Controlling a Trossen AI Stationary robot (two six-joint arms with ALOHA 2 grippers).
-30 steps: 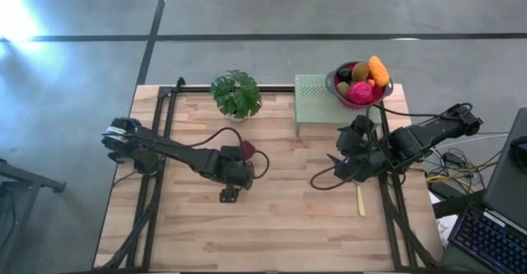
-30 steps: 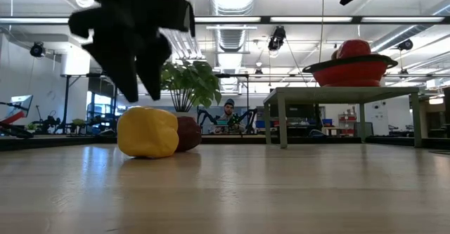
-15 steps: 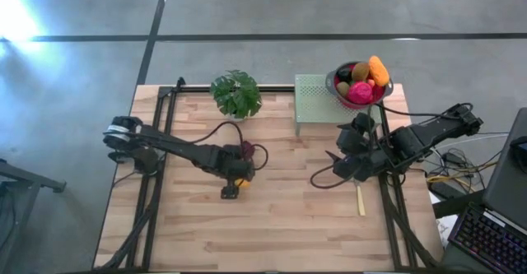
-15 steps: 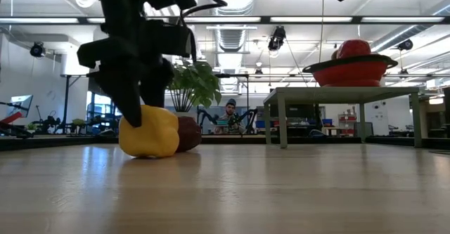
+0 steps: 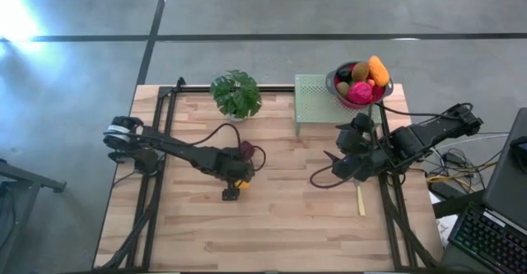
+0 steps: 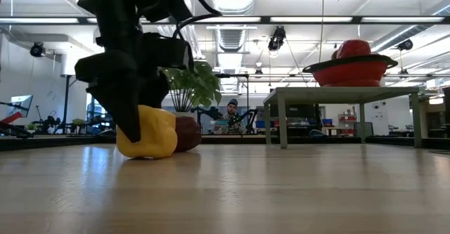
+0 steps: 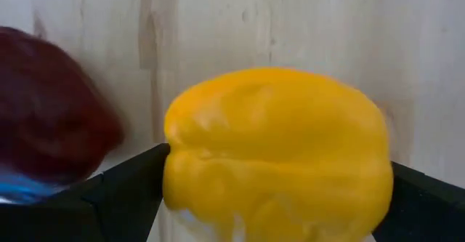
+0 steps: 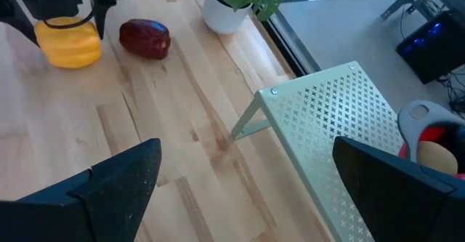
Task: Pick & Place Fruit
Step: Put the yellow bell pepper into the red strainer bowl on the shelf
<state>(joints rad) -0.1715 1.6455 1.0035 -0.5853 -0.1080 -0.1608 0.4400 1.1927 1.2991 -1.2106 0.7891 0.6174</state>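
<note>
A yellow fruit (image 7: pixel 276 155) rests on the wooden table left of centre, near a maroon fruit (image 7: pixel 51 111) on its far side. My left gripper (image 7: pixel 280 162) points down over the yellow fruit (image 6: pixel 151 132), open, with one finger on each side. My right gripper (image 8: pixel 247 147) hangs open above the table's right part with nothing between its fingers. More fruits fill a red bowl (image 5: pixel 333 81) that stands on a green perforated stand (image 5: pixel 313 101) at the far right. My left gripper comes from above, pointing down, and its fingers (image 7: pixel 131 187) stand close against the yellow fruit's two sides (image 7: pixel 171 162). Whether they touch it I cannot tell. The fruit sits on the table.
A potted plant (image 5: pixel 236 95) stands at the far edge, left of the green stand. A slim stick (image 5: pixel 360 200) lies on the table below my right arm. Bare wood stretches along the near half of the table (image 5: pixel 272 233).
My left gripper has come down from above the yellow fruit until its open fingers straddle it. The yellow and maroon fruits have stayed where they were.
</note>
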